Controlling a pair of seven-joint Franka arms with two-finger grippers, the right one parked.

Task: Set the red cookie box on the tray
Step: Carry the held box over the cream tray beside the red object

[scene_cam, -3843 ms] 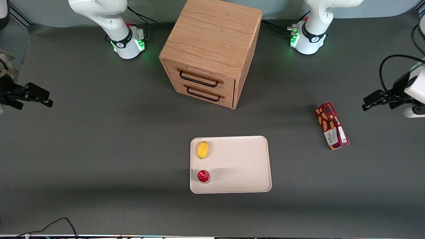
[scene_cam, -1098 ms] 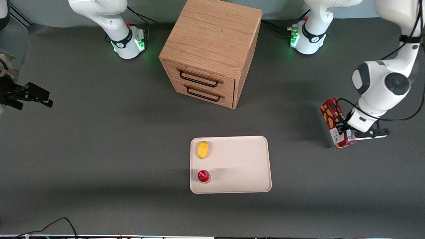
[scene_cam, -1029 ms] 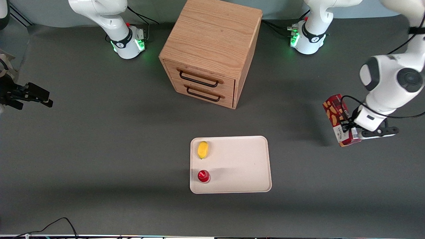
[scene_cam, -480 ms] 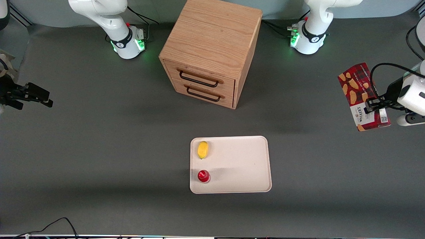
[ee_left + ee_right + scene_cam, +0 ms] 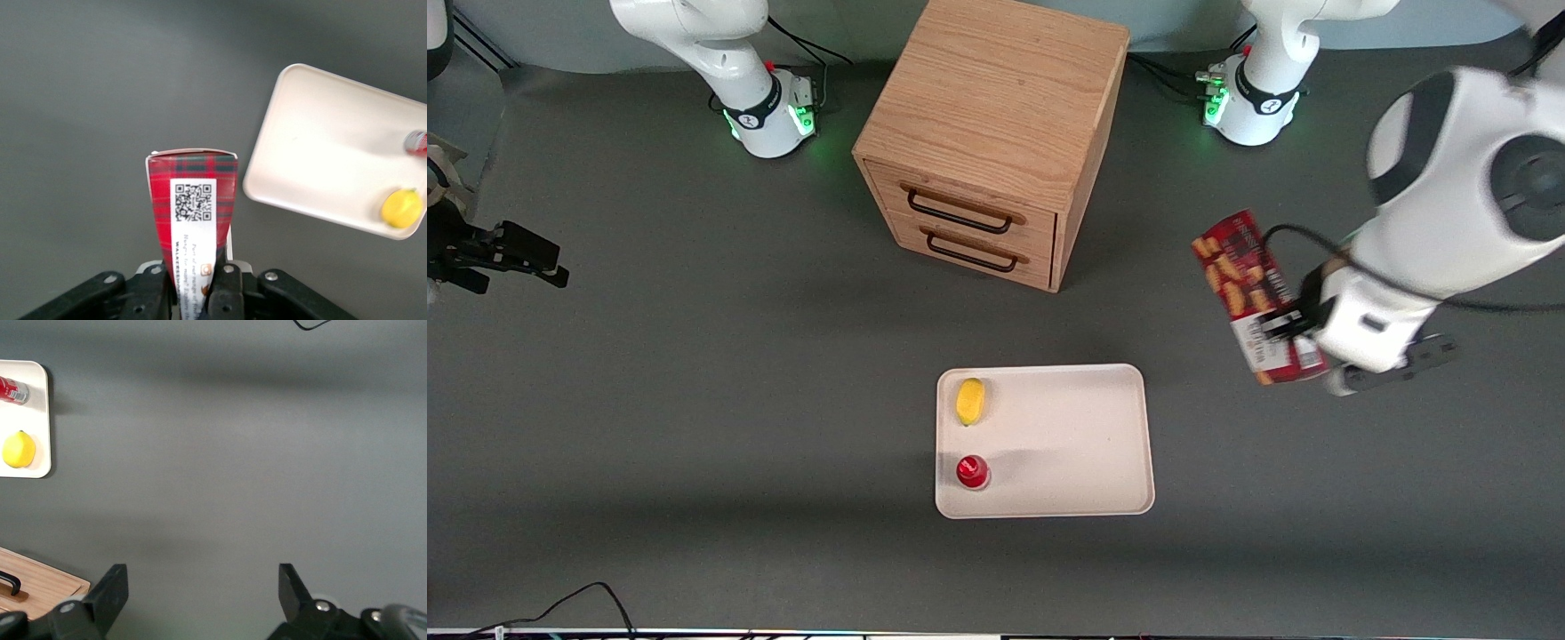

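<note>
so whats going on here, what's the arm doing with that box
The left arm's gripper is shut on the red cookie box, gripping it near the white label end and holding it in the air above the table, toward the working arm's end. The box is not over the tray yet. On the tray are a lemon and a small red-capped object; most of the tray is bare.

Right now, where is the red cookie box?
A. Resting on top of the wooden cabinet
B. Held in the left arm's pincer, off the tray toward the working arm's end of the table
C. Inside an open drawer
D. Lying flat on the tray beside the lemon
B. The pincer is shut on the red cookie box, which is beside the tray and not on it; the tray holds only a lemon and a small red-capped object.
</note>
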